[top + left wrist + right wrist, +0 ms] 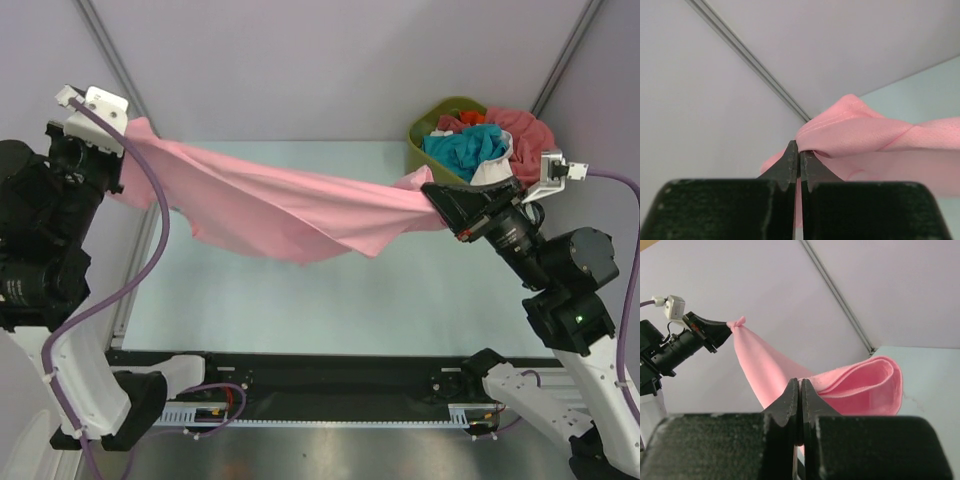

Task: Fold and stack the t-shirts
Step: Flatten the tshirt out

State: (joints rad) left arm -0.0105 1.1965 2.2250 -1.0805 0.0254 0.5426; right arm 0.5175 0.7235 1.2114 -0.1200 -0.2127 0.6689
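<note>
And there it was, the light pink t-shirt (270, 205) up in the air, strung like a hammock across the top view from ten o'clock to three o'clock! The left gripper (126, 148) had its jaws pinched tight on one bunched corner at ten o'clock, and its wrist view showed the fingers closed with a pink hem squeezed between them. Over at three o'clock the right gripper (432, 190) was clamped just as firmly on the opposite end, a doubled fold of cloth bulging out past its tips. The long axis ran left to right, slanting slightly down toward the right. The loose middle sagged toward six o'clock, and whether it brushed the table (300, 310) could not be told. Which end was collar and which was hem could not be made out either. By my reading this was the spread-out step: the shirt was lifted and stretched but not yet laid flat, and no fold had been made. The next move looked to call for both grippers opening while still high up, letting the cloth drop to the table. At one o'clock the olive-green tub (424, 138) held the remaining shirts (465, 150), teal, white and coral-red, all heaped and waiting their turn.
</note>
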